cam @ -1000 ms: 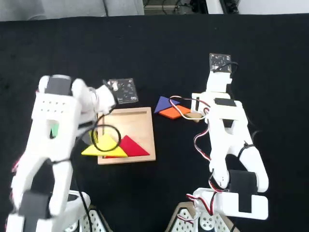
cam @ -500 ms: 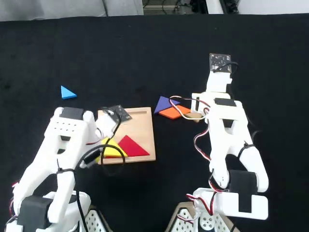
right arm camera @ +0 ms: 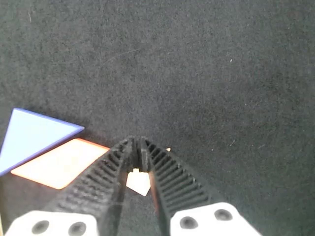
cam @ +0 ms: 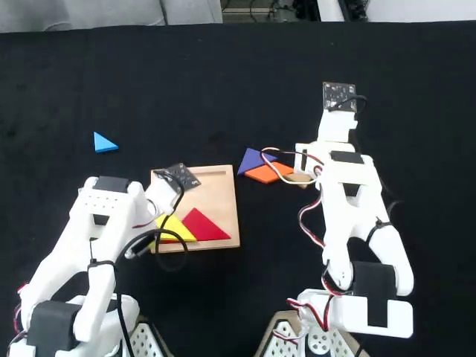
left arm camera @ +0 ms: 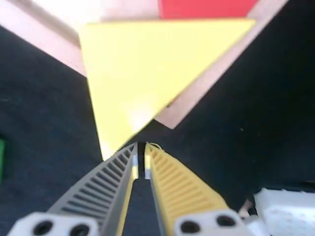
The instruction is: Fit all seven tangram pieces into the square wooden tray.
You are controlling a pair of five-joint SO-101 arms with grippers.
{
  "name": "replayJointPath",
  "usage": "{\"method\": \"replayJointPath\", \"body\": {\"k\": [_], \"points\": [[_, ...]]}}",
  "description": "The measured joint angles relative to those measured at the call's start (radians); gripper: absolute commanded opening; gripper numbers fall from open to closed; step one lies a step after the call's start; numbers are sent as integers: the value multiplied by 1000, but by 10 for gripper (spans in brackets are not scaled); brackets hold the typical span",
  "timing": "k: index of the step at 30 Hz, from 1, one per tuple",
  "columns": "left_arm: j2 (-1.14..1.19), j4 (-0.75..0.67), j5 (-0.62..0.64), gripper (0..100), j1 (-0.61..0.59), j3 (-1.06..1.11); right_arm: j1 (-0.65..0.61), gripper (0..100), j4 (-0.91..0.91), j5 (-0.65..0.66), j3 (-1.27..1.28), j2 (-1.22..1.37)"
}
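Note:
The square wooden tray [cam: 216,190] lies at the table's centre left, with a red triangle [cam: 202,224] inside it. A yellow triangle [cam: 175,229] sits tilted over the tray's near-left edge [left arm camera: 197,93]. My left gripper [left arm camera: 140,149] is shut, its tips at a corner of the yellow triangle [left arm camera: 142,69]. Right of the tray lie a purple triangle [cam: 253,159] and an orange parallelogram [cam: 269,172]. My right gripper [right arm camera: 137,146] is shut just above a small pale piece [right arm camera: 138,182], beside the orange parallelogram [right arm camera: 59,164] and purple triangle [right arm camera: 34,135].
A small blue triangle [cam: 104,143] lies alone at the left, well behind the tray. A sliver of something green [left arm camera: 1,157] shows on the cloth next to the left gripper. Black cloth [cam: 223,82] covers the whole table, bare at the back and far right.
My left arm has dropped and drawn back toward its base, uncovering the blue triangle. The yellow triangle's outer end now lies under the arm. The right arm has not moved.

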Motion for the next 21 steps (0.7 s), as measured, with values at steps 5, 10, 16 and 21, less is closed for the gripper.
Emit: {"method": "replayJointPath", "body": {"k": [5, 10, 16, 21], "points": [[0, -89, 0, 30, -8, 6, 0, 11, 0, 0, 0, 0], [0, -117, 0, 30, -25, 5, 0, 11, 0, 0, 0, 0], [6, -117, 0, 30, -87, -68, 0, 11, 0, 0, 0, 0], [66, -69, 0, 30, -97, -101, 0, 11, 0, 0, 0, 0]]}}
